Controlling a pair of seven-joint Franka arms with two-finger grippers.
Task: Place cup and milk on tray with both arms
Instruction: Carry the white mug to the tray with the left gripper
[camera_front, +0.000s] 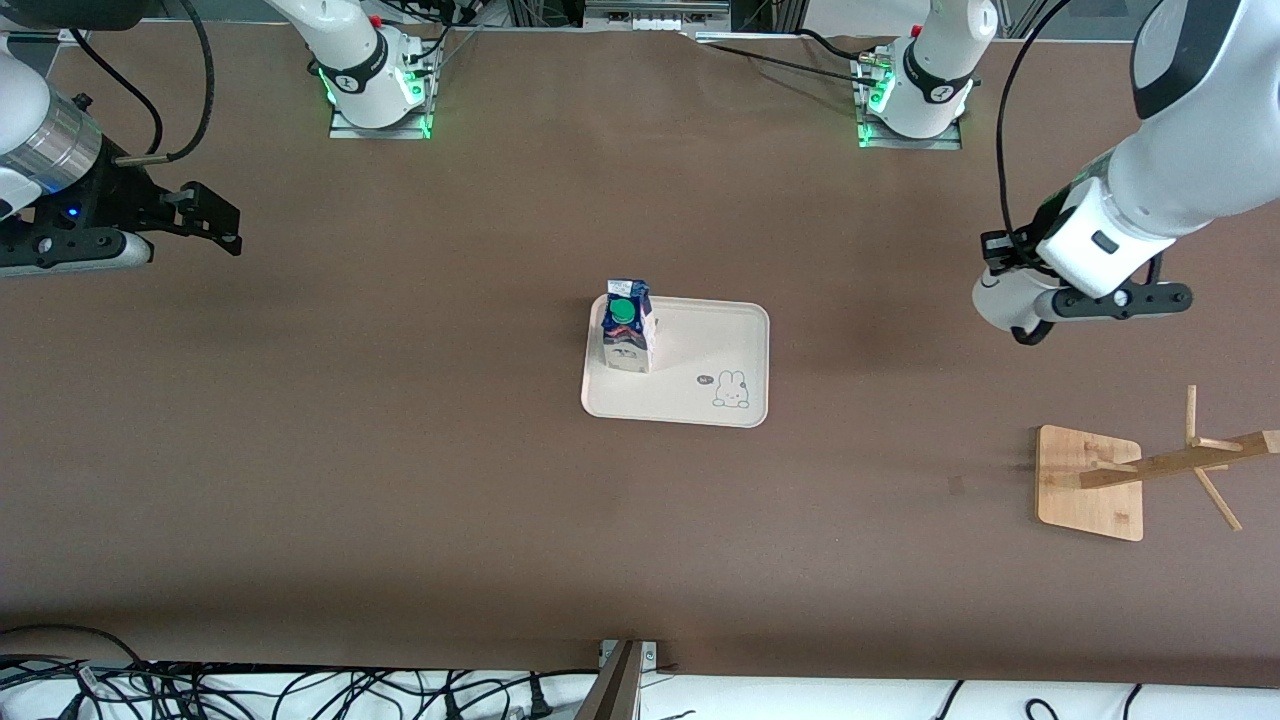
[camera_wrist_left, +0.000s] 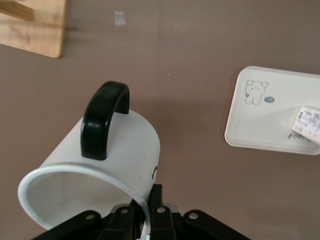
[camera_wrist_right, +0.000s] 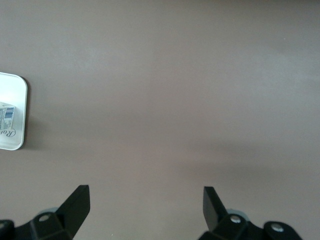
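Note:
The cream tray (camera_front: 700, 345) lies in the middle of the table. The blue and white milk (camera_front: 627, 330) with its green cap stands upright on the tray, at the end toward the right arm. My left gripper (camera_front: 1050, 300) is shut on the rim of the white cup (camera_front: 1000, 300) and holds it in the air over bare table toward the left arm's end, apart from the tray. In the left wrist view the cup (camera_wrist_left: 115, 150) lies tilted with its black handle up, the gripper (camera_wrist_left: 150, 192) pinches its rim, and the tray (camera_wrist_left: 265, 120) shows farther off. My right gripper (camera_front: 225, 225) is open and empty.
A wooden stand with a square base (camera_front: 1090, 485) and pegs stands nearer to the front camera than the cup, at the left arm's end. Its base also shows in the left wrist view (camera_wrist_left: 35, 30). Cables lie along the table's front edge.

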